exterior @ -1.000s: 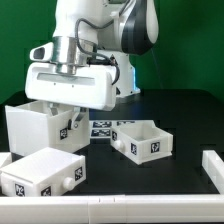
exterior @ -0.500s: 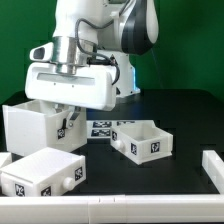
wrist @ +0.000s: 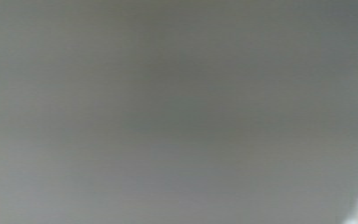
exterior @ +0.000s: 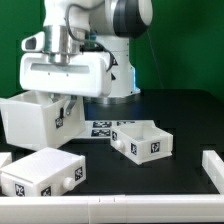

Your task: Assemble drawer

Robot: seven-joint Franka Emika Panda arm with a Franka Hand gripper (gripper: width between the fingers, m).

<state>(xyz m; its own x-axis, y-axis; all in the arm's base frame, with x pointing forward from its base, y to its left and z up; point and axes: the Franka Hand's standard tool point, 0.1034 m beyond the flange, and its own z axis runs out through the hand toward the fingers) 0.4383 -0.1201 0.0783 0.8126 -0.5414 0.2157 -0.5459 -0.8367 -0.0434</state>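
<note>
In the exterior view a large white open-topped drawer box with a square tag on its side sits at the left, tilted. My gripper reaches down over its right wall. One fingertip shows against the outside of the wall, the other is hidden behind it, and the box tilts with the hand, so the gripper reads as shut on that wall. A small white open tray with tags lies right of centre. Another white tagged box lies at the front left. The wrist view shows only flat grey blur from a surface very close to the lens.
The marker board lies flat on the black table between the large box and the small tray. A white rail runs along the front edge, and a white bracket stands at the right. A green wall stands behind.
The arm has moved slightly up. The large open box has tilted with it. The tray and the front box have not moved.
</note>
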